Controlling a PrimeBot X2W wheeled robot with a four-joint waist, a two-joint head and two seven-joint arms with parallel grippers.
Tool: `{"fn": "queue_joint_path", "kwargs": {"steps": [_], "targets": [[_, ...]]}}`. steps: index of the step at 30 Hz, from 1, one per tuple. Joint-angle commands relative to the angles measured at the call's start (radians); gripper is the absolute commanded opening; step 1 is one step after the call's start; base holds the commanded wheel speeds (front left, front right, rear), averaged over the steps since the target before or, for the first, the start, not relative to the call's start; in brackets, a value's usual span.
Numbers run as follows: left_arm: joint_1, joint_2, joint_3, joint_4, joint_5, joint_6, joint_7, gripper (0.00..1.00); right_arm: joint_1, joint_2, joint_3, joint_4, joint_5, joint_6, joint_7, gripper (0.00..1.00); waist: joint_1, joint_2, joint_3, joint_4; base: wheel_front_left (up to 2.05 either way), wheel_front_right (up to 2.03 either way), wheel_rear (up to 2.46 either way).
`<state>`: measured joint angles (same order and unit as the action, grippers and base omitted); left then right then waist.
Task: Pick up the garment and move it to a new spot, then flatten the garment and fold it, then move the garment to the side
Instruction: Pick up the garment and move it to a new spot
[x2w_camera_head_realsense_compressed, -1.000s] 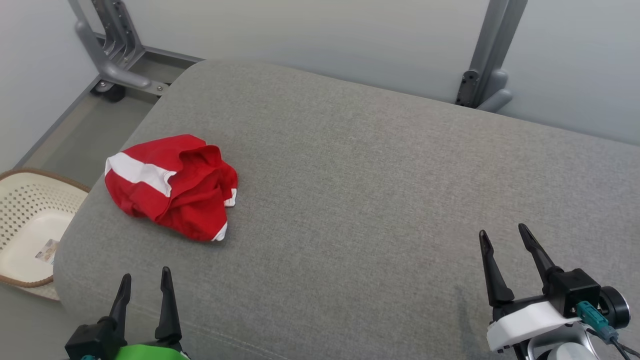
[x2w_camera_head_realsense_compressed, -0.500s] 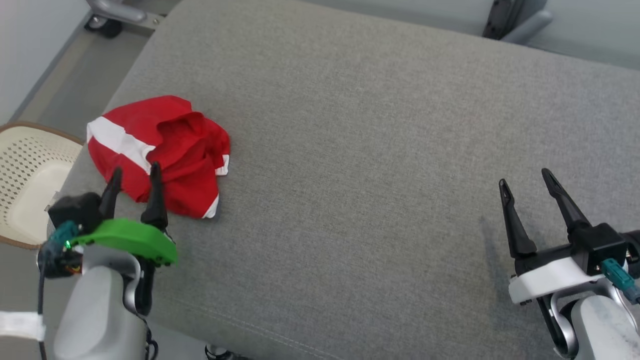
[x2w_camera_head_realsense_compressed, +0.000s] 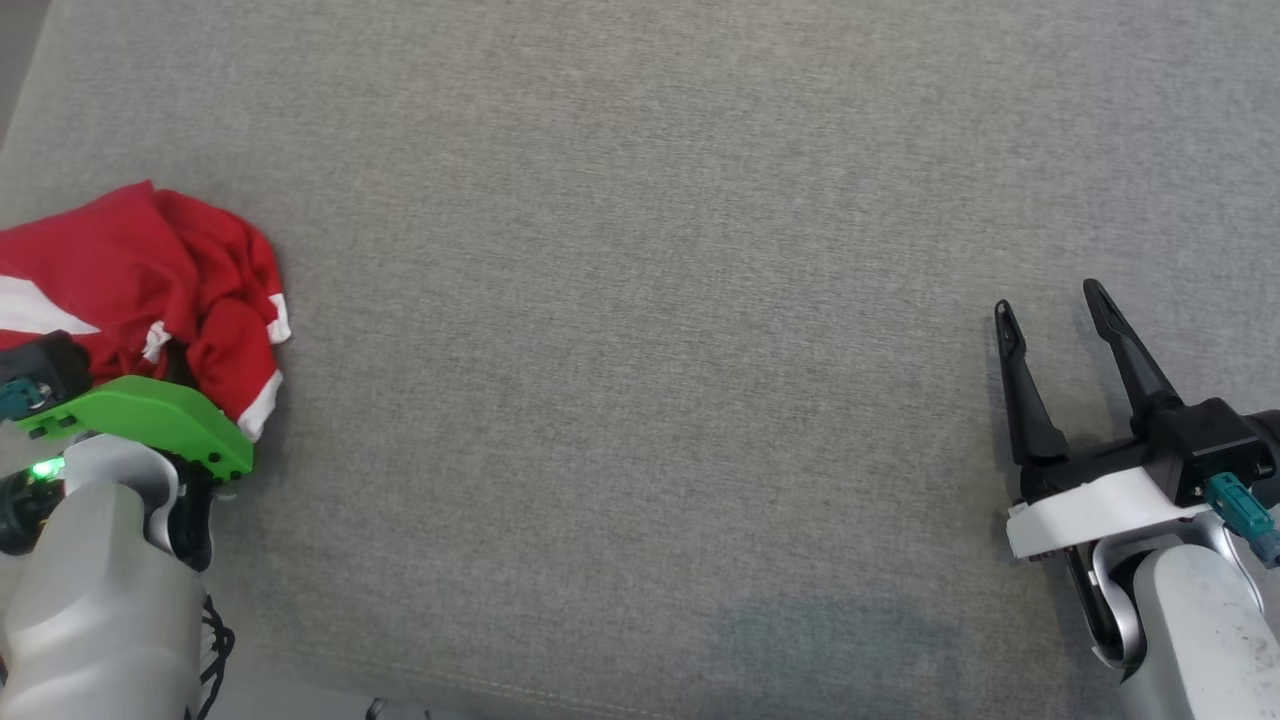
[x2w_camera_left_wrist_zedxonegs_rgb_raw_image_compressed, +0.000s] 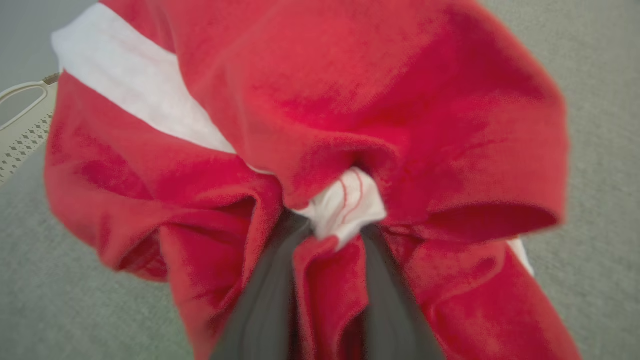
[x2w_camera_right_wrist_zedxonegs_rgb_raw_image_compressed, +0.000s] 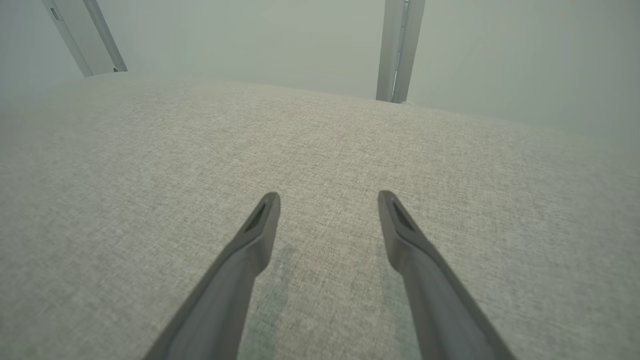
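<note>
Fingers (x2w_camera_left_wrist_zedxonegs_rgb_raw_image_compressed: 260, 310) of my left gripper (x2w_camera_left_wrist_zedxonegs_rgb_raw_image_compressed: 332, 227) pinch a bunched fold of the red garment (x2w_camera_head_realsense_compressed: 150, 270) at the grey cushion's (x2w_camera_head_realsense_compressed: 640, 300) left edge. My right gripper (x2w_camera_head_realsense_compressed: 1047, 296) hangs spread wide near the right edge. I judge the cloth light, soft and floppy, best held at a hem.

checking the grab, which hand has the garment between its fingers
The left hand: its fingers pinch a bunch of the red and white garment between them. The right hand stands open over the bare grey cushion, apart from the garment, holding nothing.
</note>
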<state>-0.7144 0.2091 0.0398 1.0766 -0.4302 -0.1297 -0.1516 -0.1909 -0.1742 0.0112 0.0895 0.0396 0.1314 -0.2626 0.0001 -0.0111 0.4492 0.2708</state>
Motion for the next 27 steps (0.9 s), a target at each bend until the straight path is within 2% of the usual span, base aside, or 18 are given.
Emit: {"fn": "queue_joint_path", "kwargs": {"steps": [1,8,13,15,17,22,27], "targets": [[0.002,0.001,-0.007,0.029,0.002,0.001,0.009,0.00,-0.010,0.002,-0.003,0.002,0.001,-0.002,-0.003,1.00,-0.0001,0.0111,0.028,-0.065,0.00,0.00,0.00],[0.016,0.019,-0.038,-0.016,-0.051,-0.003,-0.083,0.00,0.033,0.038,-0.008,0.026,0.010,-0.002,-0.003,1.00,-0.0001,0.0111,-0.055,-0.072,0.00,0.00,0.00],[0.023,0.024,-0.084,-0.136,-0.040,-0.002,-0.108,0.00,0.059,0.063,0.002,0.036,0.019,-0.002,-0.003,1.00,-0.0001,0.0111,-0.127,-0.075,0.00,0.00,0.00],[0.030,0.002,-0.126,-0.231,-0.035,-0.002,-0.111,0.00,0.072,0.078,0.010,0.045,0.023,-0.002,-0.003,1.00,-0.0001,0.0111,-0.169,-0.086,0.00,0.00,0.00],[0.031,-0.004,-0.143,-0.265,-0.028,-0.002,-0.110,0.00,0.073,0.082,0.011,0.045,0.024,-0.002,-0.003,1.00,-0.0001,0.0111,-0.180,-0.091,0.00,0.00,0.00],[0.074,-0.049,-0.279,-0.531,-0.017,-0.002,-0.004,0.00,0.088,0.103,0.018,0.044,0.034,-0.002,-0.003,1.00,-0.0001,0.0111,-0.231,-0.159,0.00,0.00,0.00],[0.153,-0.083,-0.407,-0.790,-0.026,-0.002,0.146,0.00,0.094,0.115,0.014,0.036,0.042,-0.002,-0.003,1.00,-0.0001,0.0111,-0.243,-0.248,0.00,0.00,0.00]]}}
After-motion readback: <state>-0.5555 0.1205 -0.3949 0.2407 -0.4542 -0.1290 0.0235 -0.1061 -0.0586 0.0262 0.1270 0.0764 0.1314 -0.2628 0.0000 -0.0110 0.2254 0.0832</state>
